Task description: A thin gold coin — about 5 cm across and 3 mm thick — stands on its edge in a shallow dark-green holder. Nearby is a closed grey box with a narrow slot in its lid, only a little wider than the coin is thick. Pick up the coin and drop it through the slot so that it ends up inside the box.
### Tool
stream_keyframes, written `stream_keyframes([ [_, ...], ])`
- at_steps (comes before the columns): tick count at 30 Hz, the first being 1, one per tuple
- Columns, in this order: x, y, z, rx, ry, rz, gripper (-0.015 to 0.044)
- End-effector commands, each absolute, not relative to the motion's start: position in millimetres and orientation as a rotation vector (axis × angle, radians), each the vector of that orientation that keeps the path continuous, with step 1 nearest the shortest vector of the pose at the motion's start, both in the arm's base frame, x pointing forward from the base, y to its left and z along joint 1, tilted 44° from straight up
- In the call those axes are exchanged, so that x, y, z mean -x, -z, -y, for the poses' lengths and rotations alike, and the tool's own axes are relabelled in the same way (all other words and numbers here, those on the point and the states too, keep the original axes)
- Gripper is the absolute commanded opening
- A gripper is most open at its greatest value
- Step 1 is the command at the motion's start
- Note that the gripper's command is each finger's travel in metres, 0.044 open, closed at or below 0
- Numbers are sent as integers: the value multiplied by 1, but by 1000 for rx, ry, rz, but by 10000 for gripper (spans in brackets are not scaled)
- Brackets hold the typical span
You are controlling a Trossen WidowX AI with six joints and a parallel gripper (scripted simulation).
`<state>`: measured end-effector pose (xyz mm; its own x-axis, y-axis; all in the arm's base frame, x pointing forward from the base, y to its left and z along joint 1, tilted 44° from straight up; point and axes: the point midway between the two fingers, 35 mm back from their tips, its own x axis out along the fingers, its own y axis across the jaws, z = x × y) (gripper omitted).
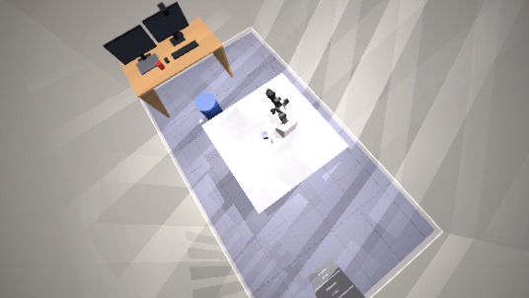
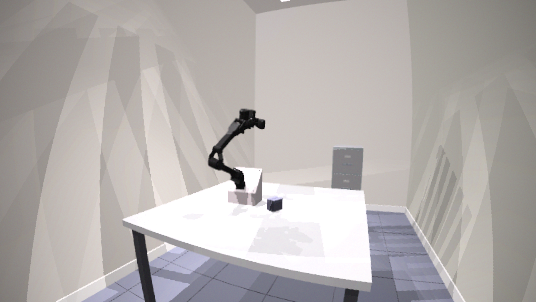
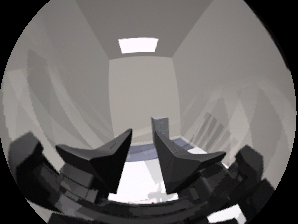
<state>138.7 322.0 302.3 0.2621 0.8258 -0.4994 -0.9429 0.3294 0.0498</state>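
Grey-walled room with a white bench (image 2: 300, 235) at centre. Claw (image 2: 262, 123) raised high above the bench, pointing level across the room, fingers partly closed with nothing between them. Grey box (image 2: 274, 203) resting on the bench, well below the claw. Coin (image 1: 271, 140) a tiny yellow speck beside the box; holder not discernible.

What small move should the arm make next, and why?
Probably swing the gripper down toward the table and reopen its jaws. It hangs high above the grey box, aimed level across the room, and the wrist view shows the jaws partly closed with nothing between them. The coin sits as a small gold speck beside the box, ungrasped.
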Motion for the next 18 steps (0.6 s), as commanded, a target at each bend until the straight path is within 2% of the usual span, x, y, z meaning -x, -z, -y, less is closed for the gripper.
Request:
stream_keyframes([
  [1,-176,-253,-313,402,-1069,-603,161],
  [10,-253,-137,-248,714,-709,-934,161],
  [18,-274,-65,-173,942,-556,-1219,161],
])
